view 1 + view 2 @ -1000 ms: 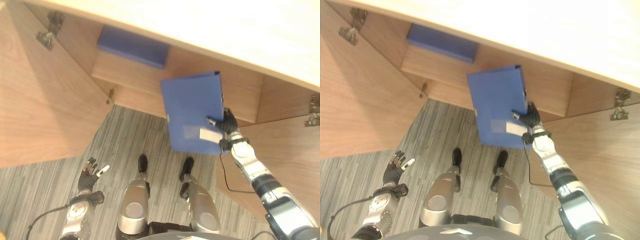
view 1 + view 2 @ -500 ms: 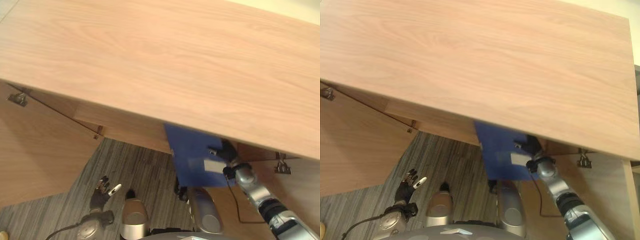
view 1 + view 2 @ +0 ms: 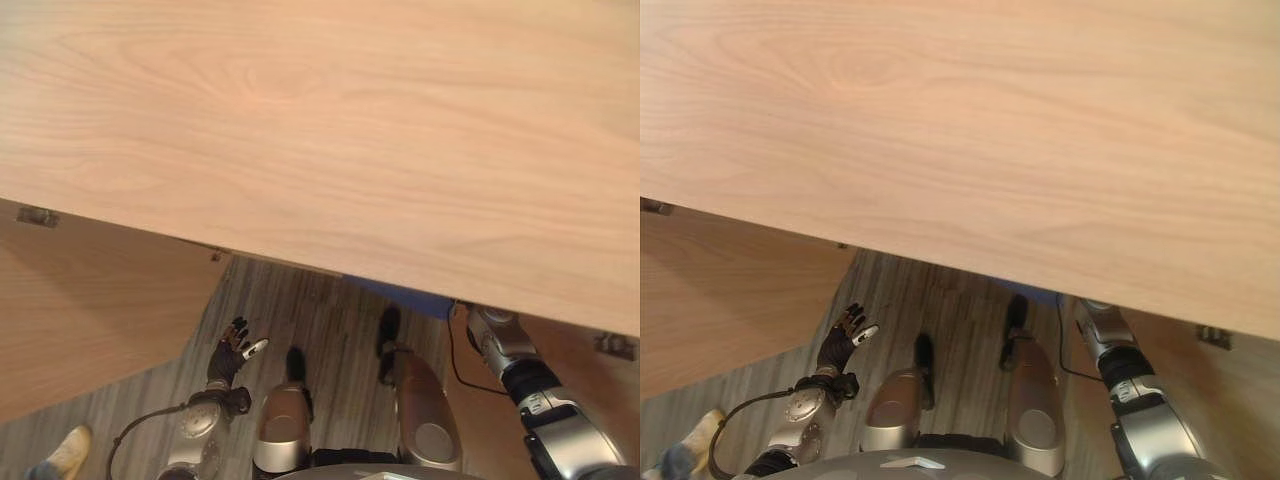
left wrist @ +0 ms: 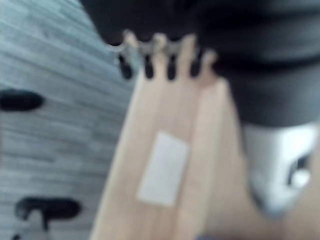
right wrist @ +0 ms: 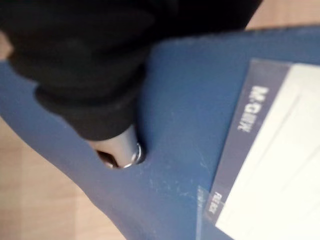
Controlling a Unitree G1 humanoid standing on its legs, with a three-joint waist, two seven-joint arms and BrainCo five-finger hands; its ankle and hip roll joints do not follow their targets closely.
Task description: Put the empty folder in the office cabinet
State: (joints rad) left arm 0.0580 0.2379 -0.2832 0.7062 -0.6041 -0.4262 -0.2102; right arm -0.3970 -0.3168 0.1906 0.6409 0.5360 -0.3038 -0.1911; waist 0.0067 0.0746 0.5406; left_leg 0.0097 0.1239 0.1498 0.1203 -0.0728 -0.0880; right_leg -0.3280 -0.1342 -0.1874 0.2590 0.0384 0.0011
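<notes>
The blue folder [image 5: 190, 125] with a white label fills the right wrist view, and my right hand [image 5: 100, 75] is shut on it, thumb [image 5: 122, 150] pressed on its cover. From the head, only a thin blue strip of the folder [image 3: 400, 293] shows under the front edge of the cabinet top [image 3: 330, 120]. My right arm reaches in beneath that edge and the top hides the hand. My left hand [image 3: 232, 350] hangs low at my left side above the floor, fingers [image 4: 160, 50] straight, holding nothing.
The open left cabinet door [image 3: 90, 300] stands at my left and the open right door [image 3: 600, 400] at my right, each with a metal hinge [image 3: 36, 215]. Grey striped carpet [image 3: 300, 310] lies between them. A person's shoe [image 3: 65, 455] is at the lower left.
The camera has shifted so the cabinet top now covers the shelves. The folder and my right hand have gone further in under the top, leaving only a blue strip visible. The left hand stays low.
</notes>
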